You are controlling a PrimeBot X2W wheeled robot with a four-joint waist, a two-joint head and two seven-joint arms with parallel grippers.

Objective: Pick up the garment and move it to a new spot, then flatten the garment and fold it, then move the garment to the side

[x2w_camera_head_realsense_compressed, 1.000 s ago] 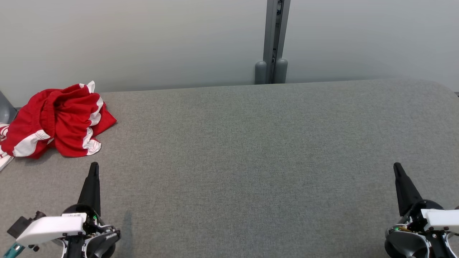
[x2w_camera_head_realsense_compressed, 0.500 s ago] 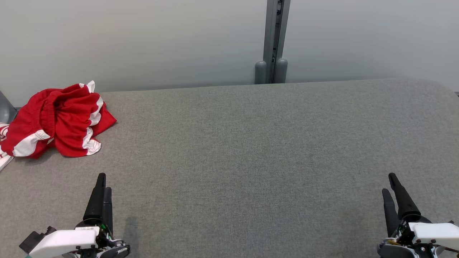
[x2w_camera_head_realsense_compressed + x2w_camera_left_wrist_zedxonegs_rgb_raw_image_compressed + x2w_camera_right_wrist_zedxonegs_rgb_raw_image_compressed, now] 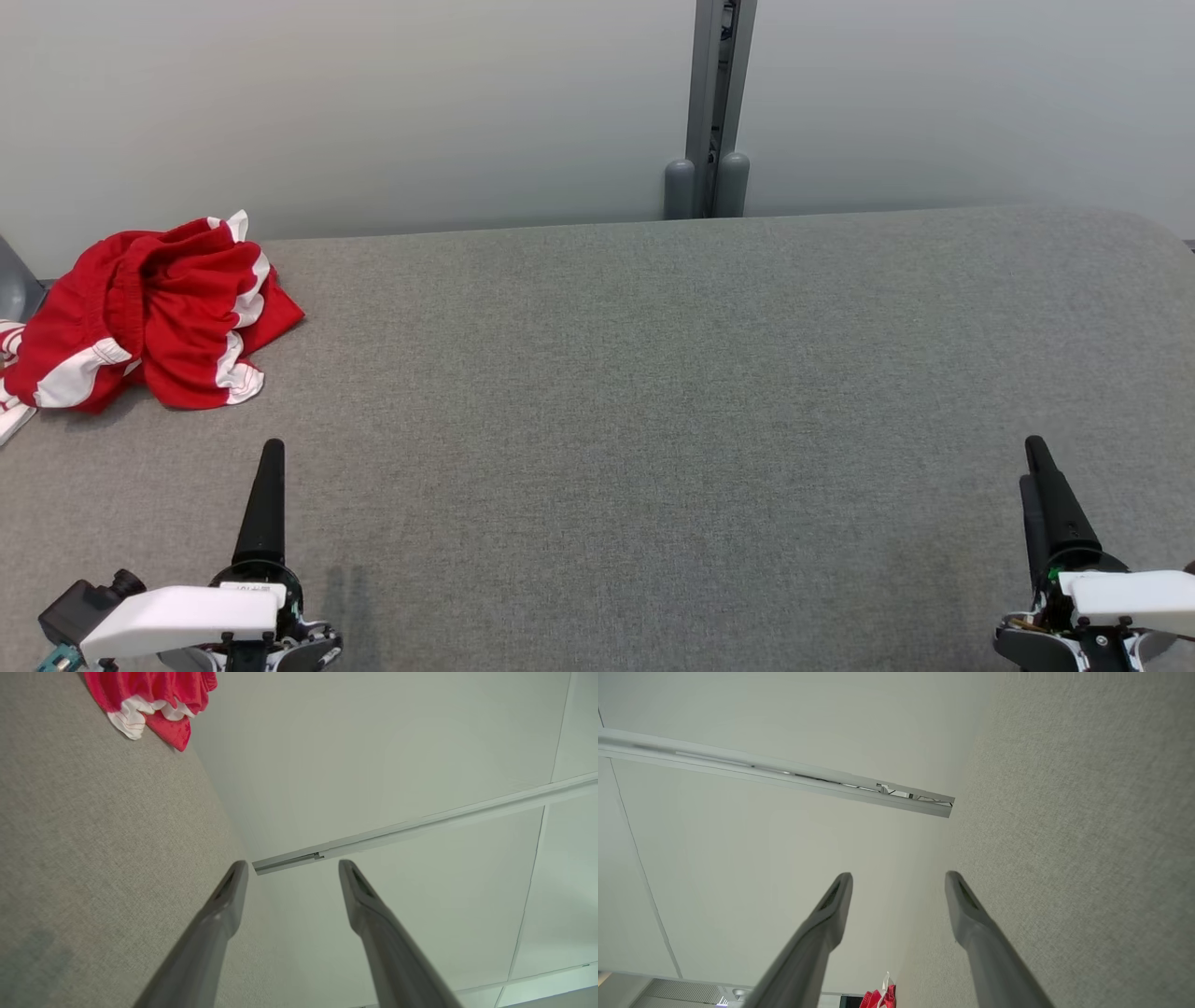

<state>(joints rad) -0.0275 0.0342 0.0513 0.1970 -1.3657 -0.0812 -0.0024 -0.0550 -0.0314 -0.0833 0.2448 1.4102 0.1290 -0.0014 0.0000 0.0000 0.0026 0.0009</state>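
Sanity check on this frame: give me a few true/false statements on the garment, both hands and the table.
1. The red and white garment lies crumpled at the table's far left. True.
2. The left hand grips the garment. False: it is open and empty, short of the garment.
3. The right hand is open and empty. True.
4. The grey post stands right behind the garment. False: it stands behind the table's far edge, near the middle.

One crumpled red-and-white garment [image 3: 149, 313], one grey table [image 3: 653, 420], one left gripper [image 3: 271, 450] and one right gripper [image 3: 1033, 459] making two, each with two dark fingers [image 3: 224, 914], one upright metal post [image 3: 717, 84], two rounded grey caps [image 3: 680, 187] at its foot.
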